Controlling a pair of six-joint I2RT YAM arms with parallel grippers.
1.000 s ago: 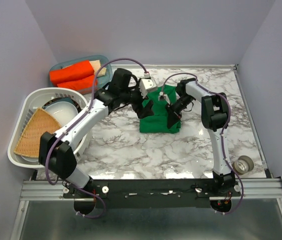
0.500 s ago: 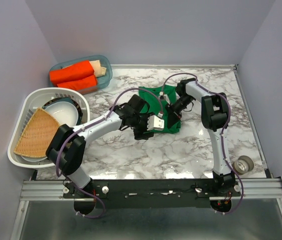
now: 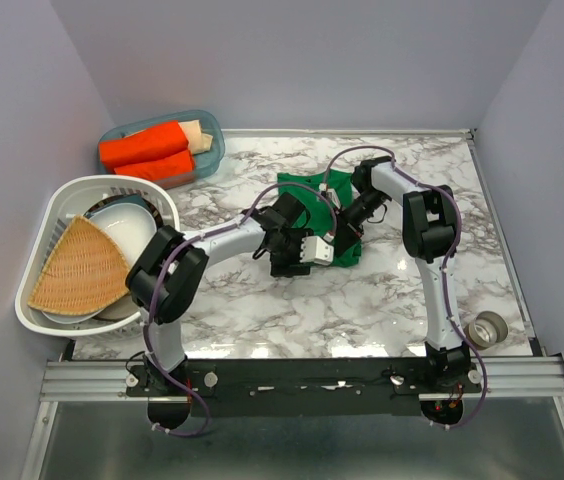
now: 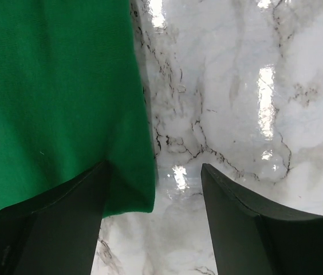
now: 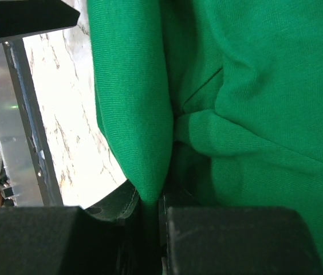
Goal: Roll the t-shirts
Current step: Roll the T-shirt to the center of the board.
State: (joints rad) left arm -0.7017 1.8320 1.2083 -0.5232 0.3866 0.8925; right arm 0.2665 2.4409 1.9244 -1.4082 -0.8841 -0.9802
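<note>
The green t-shirt (image 3: pixel 302 190) lies folded on the marble table near the back middle. My left gripper (image 3: pixel 292 262) is open at the shirt's near edge. In the left wrist view (image 4: pixel 156 189) one finger (image 4: pixel 64 223) overlaps the shirt's corner (image 4: pixel 58 86) and the other finger (image 4: pixel 247 223) is over bare marble. My right gripper (image 3: pixel 345 235) is at the shirt's right side. In the right wrist view (image 5: pixel 153 206) its jaws are shut on a raised fold of the green cloth (image 5: pixel 133 103).
A teal bin (image 3: pixel 208 140) with orange rolled cloths stands at the back left. A white basket (image 3: pixel 62 205) with a bowl and a woven wedge sits at the left. A tape roll (image 3: pixel 487 327) lies at the front right.
My left arm swung from the shirt's far left side round to its near edge and came down with open jaws. My right gripper kept its hold on the fold.
</note>
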